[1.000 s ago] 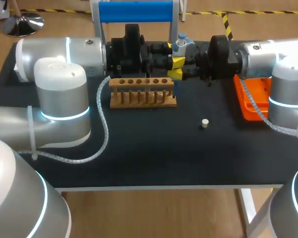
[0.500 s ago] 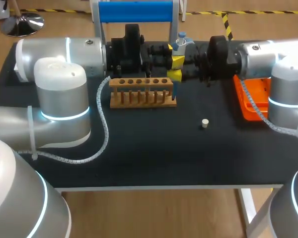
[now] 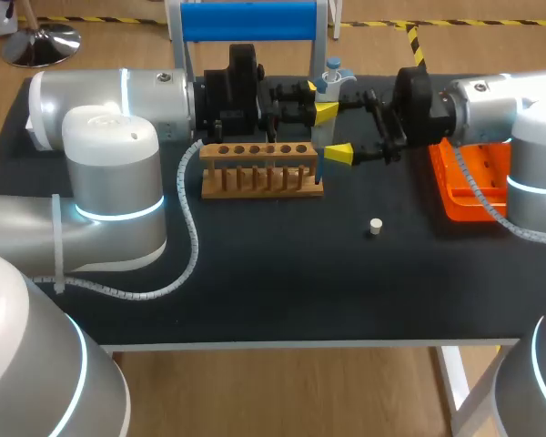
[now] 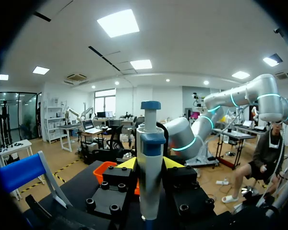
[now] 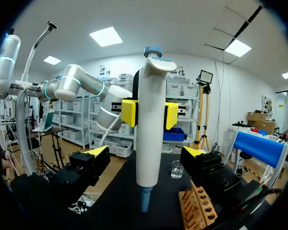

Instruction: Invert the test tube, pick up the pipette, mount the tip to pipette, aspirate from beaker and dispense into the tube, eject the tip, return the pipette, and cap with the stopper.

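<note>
The white pipette (image 3: 329, 80) with a blue top stands upright behind the wooden tube rack (image 3: 262, 171). My left gripper (image 3: 318, 91) is shut on its body; in the left wrist view the pipette (image 4: 149, 177) sits between the left gripper (image 4: 150, 164) fingers. My right gripper (image 3: 332, 132) is open wide just right of the pipette, touching nothing. From the right wrist, the pipette (image 5: 151, 129) hangs ahead of the right gripper (image 5: 146, 155), clamped by the other arm's yellow tips. A small white stopper (image 3: 375, 227) lies on the table. A glass beaker (image 5: 176, 168) stands farther back.
An orange tray (image 3: 469, 182) sits at the table's right, under my right arm. A blue-topped stand (image 3: 248, 20) is at the back edge. The rack (image 5: 198, 207) lies just beside and below the right gripper. The left arm's cable runs along the mat left of the rack.
My right gripper let go of the pipette, its fingers spreading wide, and drew back to the right. My left gripper closed on the pipette, staying in the same spot.
</note>
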